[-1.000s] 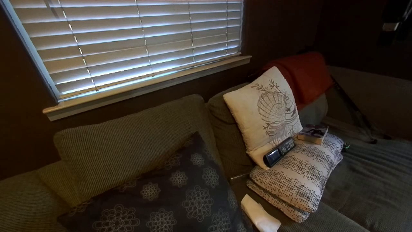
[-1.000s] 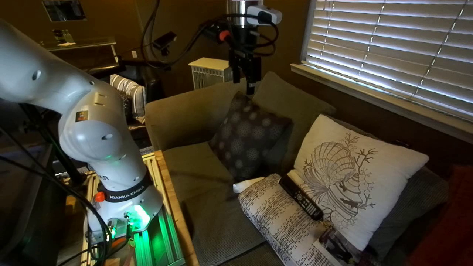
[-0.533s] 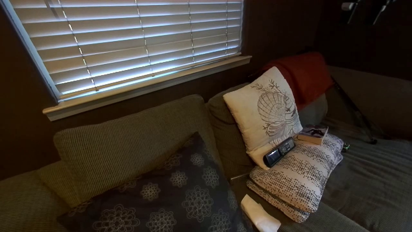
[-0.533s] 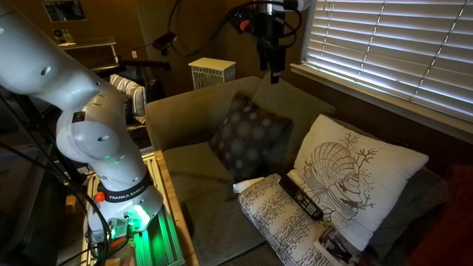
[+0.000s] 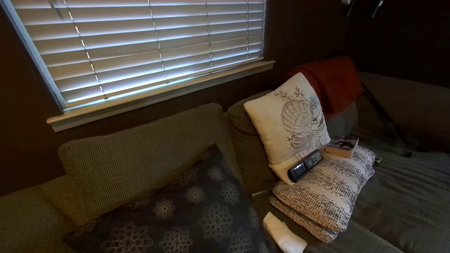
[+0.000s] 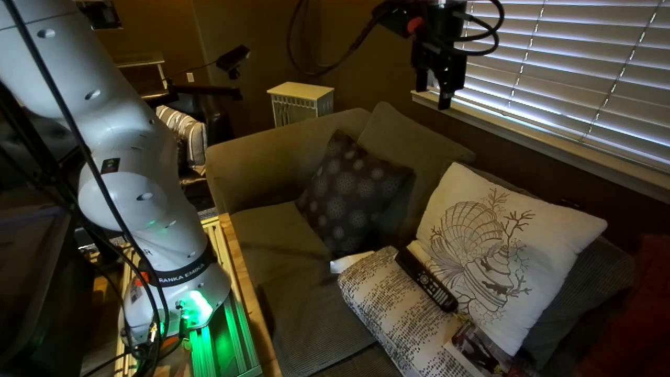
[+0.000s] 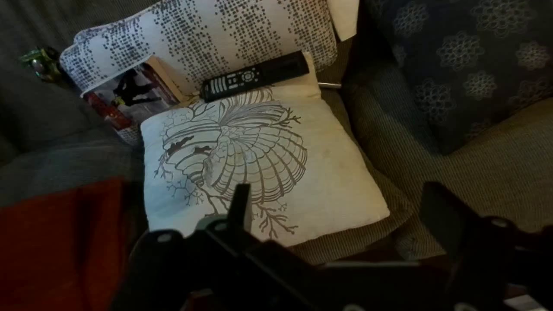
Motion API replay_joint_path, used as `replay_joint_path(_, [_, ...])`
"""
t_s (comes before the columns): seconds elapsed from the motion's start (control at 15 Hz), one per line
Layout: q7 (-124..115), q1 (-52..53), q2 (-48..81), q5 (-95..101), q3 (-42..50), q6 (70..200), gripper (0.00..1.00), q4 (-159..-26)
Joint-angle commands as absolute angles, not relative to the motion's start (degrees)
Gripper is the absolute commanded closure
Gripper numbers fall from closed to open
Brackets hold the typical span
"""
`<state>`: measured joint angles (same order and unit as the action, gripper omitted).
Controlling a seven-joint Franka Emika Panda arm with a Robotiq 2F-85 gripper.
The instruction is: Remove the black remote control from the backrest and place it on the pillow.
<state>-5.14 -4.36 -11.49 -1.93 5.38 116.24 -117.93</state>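
The backrest is the olive-brown ribbed sofa back; it also shows in an exterior view. A small dark shape sits at its top behind the shell pillow; it is too dim to tell whether it is the black remote control. No stubby black remote shows clearly. The low, lumpy pillow is pale with dark speckles and lies on the seat; it also shows in the wrist view. My gripper is open and empty, high above the backrest near the window. In the wrist view its fingers stand wide apart.
A long remote with grey buttons lies on the low pillow against the upright cream shell pillow. A book lies beside it. A dark flowered cushion, red blanket and window sill are around.
In an exterior view my gripper has moved right and slightly up, toward the window and the shell pillow side. It stays open. The pillows, book and long remote have not moved.
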Motion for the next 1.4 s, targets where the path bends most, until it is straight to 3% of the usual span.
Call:
replay_joint_path(0.0, [1.05, -5.94, -5.45, -0.9, 7.47, 114.51, 0.0, -110.39])
replay_joint_path(0.53, [10.25, -9.86, 1.64, -1.6, 11.53, 115.1, 0.0, -102.54])
replay_joint_path(1.33, [9.31, -10.4, 1.97, -0.97, 11.53, 118.1, 0.0, -102.8])
